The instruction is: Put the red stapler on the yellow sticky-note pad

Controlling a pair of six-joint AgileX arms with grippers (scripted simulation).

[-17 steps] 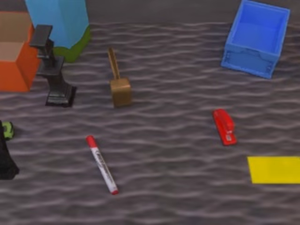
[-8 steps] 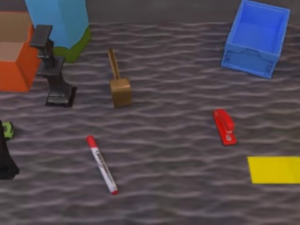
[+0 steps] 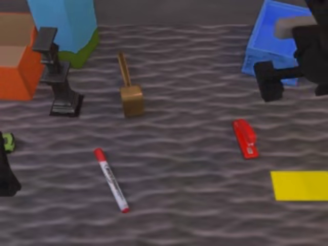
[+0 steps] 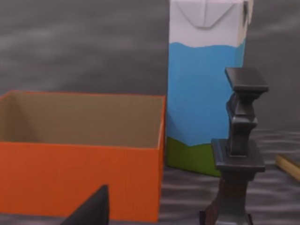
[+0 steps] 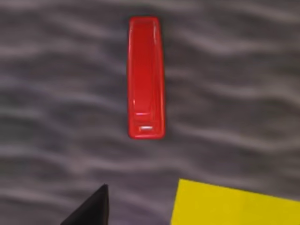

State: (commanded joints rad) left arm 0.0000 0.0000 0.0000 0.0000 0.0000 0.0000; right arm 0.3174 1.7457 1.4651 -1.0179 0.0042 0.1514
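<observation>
Right end effector (image 3: 279, 77) sits over the far-right part of the tabletop (image 3: 184, 169), dark and bulky in the top view, overlapping the blue bin (image 3: 271, 38). Cannot tell whether it is released or clenched; the right wrist view shows only one dark fingertip (image 5: 91, 208) at the frame edge. It grasps nothing visible.

Red stapler (image 3: 245, 138) lies flat on the tabletop, nearer the camera than the right end effector and well apart from it, untouched. In the right wrist view the red stapler (image 5: 146, 77) is fully in frame, long axis pointing away from the fingertip.

Yellow sticky-note pad (image 3: 300, 185) lies flat near the right edge, nearer still and right of the stapler, close to it but not touching. A corner of the pad (image 5: 234, 206) shows in the right wrist view.

Left end effector (image 3: 7, 169) is parked at the left edge, state cannot tell. Its wrist view faces an orange box (image 4: 79, 150), a blue-and-white carton (image 4: 204, 93) and a dark metal stand (image 4: 239, 154).

Elsewhere on the tabletop: a wooden mallet (image 3: 130, 95) and a white marker (image 3: 111, 180) with red cap.
</observation>
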